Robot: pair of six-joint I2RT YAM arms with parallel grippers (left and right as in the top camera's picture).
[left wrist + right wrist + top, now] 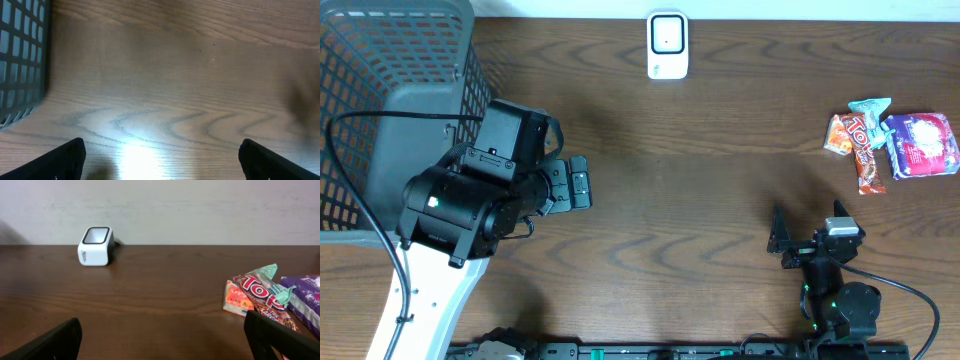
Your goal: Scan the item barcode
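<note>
A white barcode scanner (667, 45) with a dark window stands at the table's far edge; the right wrist view shows the scanner (95, 246) at far left. Four snack packets lie together at the right: a red bar (865, 150), an orange packet, a light-blue packet and a purple packet (922, 145). No barcode shows on them. My right gripper (808, 222) is open and empty near the front edge, with the red bar (260, 292) ahead to its right. My left gripper (577, 184) hangs open over bare wood (161, 150), holding nothing.
A grey mesh basket (390, 60) fills the far left corner, right behind the left arm; its wall (20, 60) shows at the left wrist view's left edge. Dark wood table (700, 190) lies between the arms. A pale wall (200, 205) backs the table.
</note>
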